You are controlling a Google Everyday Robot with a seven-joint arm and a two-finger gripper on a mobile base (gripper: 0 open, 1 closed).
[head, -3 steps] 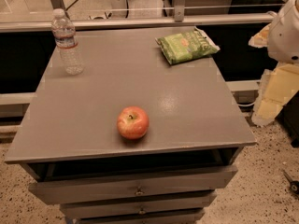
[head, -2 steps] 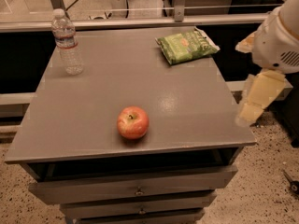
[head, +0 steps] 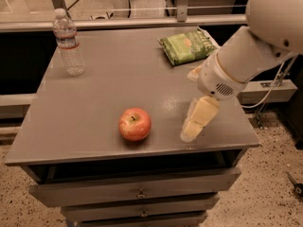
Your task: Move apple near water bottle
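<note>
The white arm (head: 246,56) reaches in from the upper right, its cream end effector (head: 189,132) angled down and leftward.

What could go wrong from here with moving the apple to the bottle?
1. The pincer hangs low over the table at its front right, beside the apple; a sideways approach could roll the apple off the nearby front edge.
2. The bottle stands upright at the back left corner; setting the apple too close could topple it.
</note>
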